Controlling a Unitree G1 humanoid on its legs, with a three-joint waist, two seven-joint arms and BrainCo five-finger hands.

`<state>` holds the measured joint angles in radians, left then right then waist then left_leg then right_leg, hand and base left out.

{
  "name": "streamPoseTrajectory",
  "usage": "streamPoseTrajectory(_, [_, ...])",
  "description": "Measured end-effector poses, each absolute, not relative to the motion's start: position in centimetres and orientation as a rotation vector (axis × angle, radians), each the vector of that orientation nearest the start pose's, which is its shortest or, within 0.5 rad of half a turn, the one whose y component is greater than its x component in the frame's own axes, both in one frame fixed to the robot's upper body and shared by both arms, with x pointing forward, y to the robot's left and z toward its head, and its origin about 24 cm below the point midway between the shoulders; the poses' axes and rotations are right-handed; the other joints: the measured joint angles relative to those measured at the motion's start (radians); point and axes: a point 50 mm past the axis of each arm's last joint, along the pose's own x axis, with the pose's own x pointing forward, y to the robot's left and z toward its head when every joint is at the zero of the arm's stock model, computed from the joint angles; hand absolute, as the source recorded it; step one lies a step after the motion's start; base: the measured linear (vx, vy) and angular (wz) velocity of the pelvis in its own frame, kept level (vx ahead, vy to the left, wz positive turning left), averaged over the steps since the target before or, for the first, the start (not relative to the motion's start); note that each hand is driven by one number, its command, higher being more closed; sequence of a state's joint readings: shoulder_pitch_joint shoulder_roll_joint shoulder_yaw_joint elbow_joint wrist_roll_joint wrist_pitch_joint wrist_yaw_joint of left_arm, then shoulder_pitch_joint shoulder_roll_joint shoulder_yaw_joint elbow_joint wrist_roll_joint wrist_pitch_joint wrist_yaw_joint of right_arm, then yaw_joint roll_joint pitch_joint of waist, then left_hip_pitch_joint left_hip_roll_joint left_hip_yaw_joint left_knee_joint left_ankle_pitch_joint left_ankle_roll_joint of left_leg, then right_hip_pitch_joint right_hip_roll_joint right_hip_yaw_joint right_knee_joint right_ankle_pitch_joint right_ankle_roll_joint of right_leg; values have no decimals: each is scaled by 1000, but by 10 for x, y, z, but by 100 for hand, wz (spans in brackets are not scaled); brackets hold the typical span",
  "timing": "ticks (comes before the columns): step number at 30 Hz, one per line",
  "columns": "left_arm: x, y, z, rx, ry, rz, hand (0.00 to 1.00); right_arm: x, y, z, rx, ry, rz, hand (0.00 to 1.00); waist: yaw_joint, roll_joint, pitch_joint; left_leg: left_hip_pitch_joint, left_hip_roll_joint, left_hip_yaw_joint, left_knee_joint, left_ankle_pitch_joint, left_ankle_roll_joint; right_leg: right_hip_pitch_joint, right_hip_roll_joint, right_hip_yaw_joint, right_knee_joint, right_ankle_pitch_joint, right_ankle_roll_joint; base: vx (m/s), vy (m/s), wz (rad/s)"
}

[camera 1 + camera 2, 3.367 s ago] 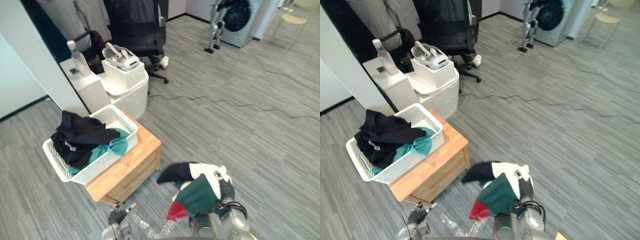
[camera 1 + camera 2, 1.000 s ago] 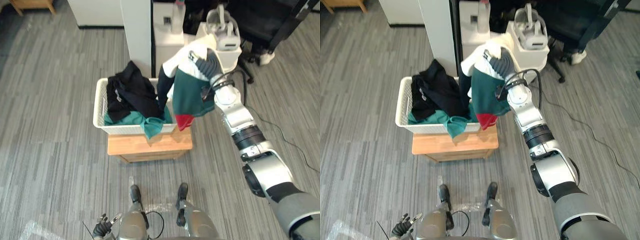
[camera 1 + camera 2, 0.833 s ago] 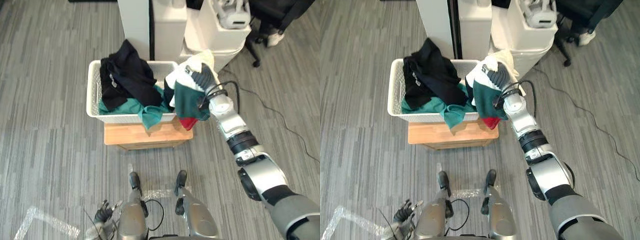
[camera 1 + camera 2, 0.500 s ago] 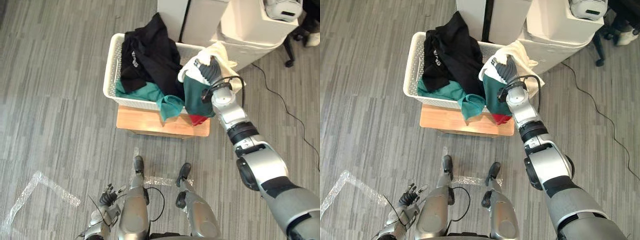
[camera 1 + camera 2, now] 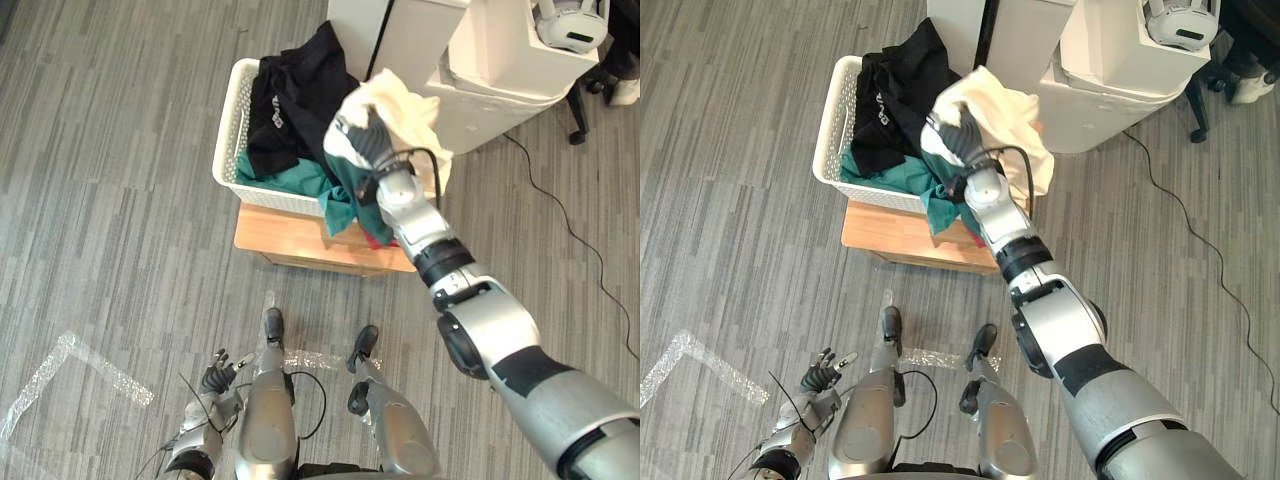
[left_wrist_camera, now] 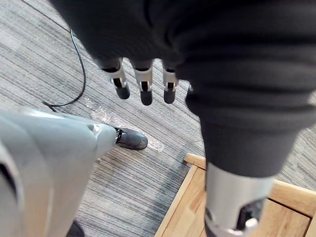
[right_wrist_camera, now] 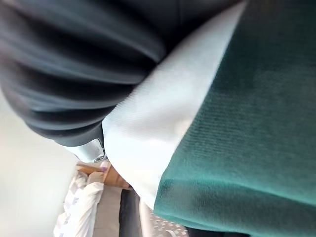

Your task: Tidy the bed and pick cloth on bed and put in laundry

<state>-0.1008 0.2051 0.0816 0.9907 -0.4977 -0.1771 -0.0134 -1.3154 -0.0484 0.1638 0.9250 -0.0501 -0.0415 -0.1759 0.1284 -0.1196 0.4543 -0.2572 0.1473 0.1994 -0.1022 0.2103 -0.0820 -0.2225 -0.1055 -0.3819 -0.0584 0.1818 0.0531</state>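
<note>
Your right hand [image 5: 363, 136] has shifted over the end of the basket [image 5: 228, 130], still clutching the cloth [image 5: 402, 104]; the left wrist view shows your left hand [image 6: 143, 85] hanging, fingers loose.

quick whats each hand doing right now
Left hand: open, fingers relaxed, holding nothing.
Right hand: shut on the cream and green cloth, at the laundry basket.

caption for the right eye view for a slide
Right hand holds a cream and green garment at the laundry basket on a wooden stand
</note>
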Motion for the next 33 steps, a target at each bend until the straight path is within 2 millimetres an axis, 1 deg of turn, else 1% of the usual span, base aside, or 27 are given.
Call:
streamPoseTrajectory(1, [189, 240, -111, -279, 640, 378, 0, 405, -34, 277, -317, -454, 156, 100, 0, 0, 0, -4, 0, -6, 0, 2, 0, 0, 0, -6, 0, 0, 0, -19, 1, 27])
streamPoseTrajectory(3, [189, 241, -110, -276, 639, 381, 0, 404, -34, 293, -315, -497, 131, 100, 5, -5, 2, -13, -1, -17, 0, 5, 0, 0, 0, -20, -3, 0, 0, -18, 7, 18])
streamPoseTrajectory(6, [190, 241, -110, -276, 635, 383, 0, 403, -39, 308, -324, -534, 101, 100, 23, -6, 2, -22, -4, -30, 0, 8, 2, 0, -1, -30, -3, 0, 0, -12, 13, 14])
streamPoseTrajectory(9, [190, 243, -109, -271, 634, 395, 0, 402, -41, 318, -339, -563, 91, 100, 23, -12, 5, -32, -7, -43, 0, 10, 4, 0, -2, -42, -9, 0, 0, -15, 13, 14])
streamPoseTrajectory(12, [197, 246, -105, -264, 615, 393, 0, 402, -53, 331, -371, -599, 59, 100, 24, -16, 7, -65, -7, -62, 0, 18, 5, -17, -1, -65, -12, 0, 0, -31, 2, 19])
streamPoseTrajectory(14, [202, 245, -102, -265, 604, 389, 0, 403, -64, 334, -383, -609, 31, 100, 24, -17, 8, -89, -9, -69, 0, 25, 8, -34, -2, -75, -12, 0, -1, -32, 6, 13])
streamPoseTrajectory(15, [202, 246, -102, -264, 603, 389, 0, 404, -68, 335, -386, -606, 22, 0, 24, -17, 8, -97, -10, -72, 0, 27, 7, -40, -2, -77, -12, 0, -1, -18, 9, 6])
streamPoseTrajectory(17, [201, 247, -102, -260, 606, 392, 0, 407, -77, 333, -391, -586, -2, 0, 24, -16, 8, -111, -10, -72, 2, 32, 12, -54, -3, -77, -11, 1, -1, 2, 1, -2])
streamPoseTrajectory(19, [198, 249, -104, -254, 621, 400, 0, 411, -85, 325, -388, -554, -20, 0, 24, -15, 9, -119, -10, -70, 4, 32, 12, -65, -2, -74, -10, 1, -1, 14, 0, -6])
streamPoseTrajectory(21, [195, 249, -107, -252, 637, 405, 0, 417, -95, 304, -376, -480, -37, 0, 25, -10, 12, -122, -10, -59, 2, 32, 12, -76, -3, -62, -8, 1, -1, 18, 5, -13])
streamPoseTrajectory(22, [195, 249, -107, -252, 637, 405, 0, 418, -97, 299, -376, -465, -39, 0, 25, -9, 13, -125, -9, -55, 0, 31, 12, -82, -3, -58, -6, 1, -1, 8, 6, -14])
streamPoseTrajectory(24, [200, 247, -105, -249, 628, 393, 0, 421, -103, 286, -381, -426, -47, 0, 19, 9, 32, -128, -7, -48, 0, 31, 12, -90, -3, -51, -2, 1, -1, 3, 8, -11])
streamPoseTrajectory(26, [204, 246, -103, -250, 619, 384, 0, 422, -107, 278, -384, -405, -51, 0, 19, 17, 37, -126, -6, -42, 1, 32, 12, -93, -2, -45, -1, 1, -1, 5, 7, -13])
streamPoseTrajectory(29, [210, 244, -100, -251, 607, 378, 0, 423, -110, 266, -387, -374, -53, 0, 21, 18, 38, -111, -5, -18, 5, 32, 13, -93, -2, -20, 1, 3, -5, 22, 12, -20])
streamPoseTrajectory(31, [212, 244, -99, -247, 600, 374, 0, 422, -108, 263, -388, -377, -47, 0, 18, 18, 38, -96, -5, -2, 6, 32, 13, -89, -2, -4, 2, 4, -5, 26, 18, -21])
streamPoseTrajectory(33, [212, 244, -99, -240, 601, 375, 0, 418, -102, 262, -391, -405, -28, 0, 6, 19, 39, -77, -5, 5, 5, 31, 12, -72, -2, 1, 2, 4, -5, 16, 12, -8])
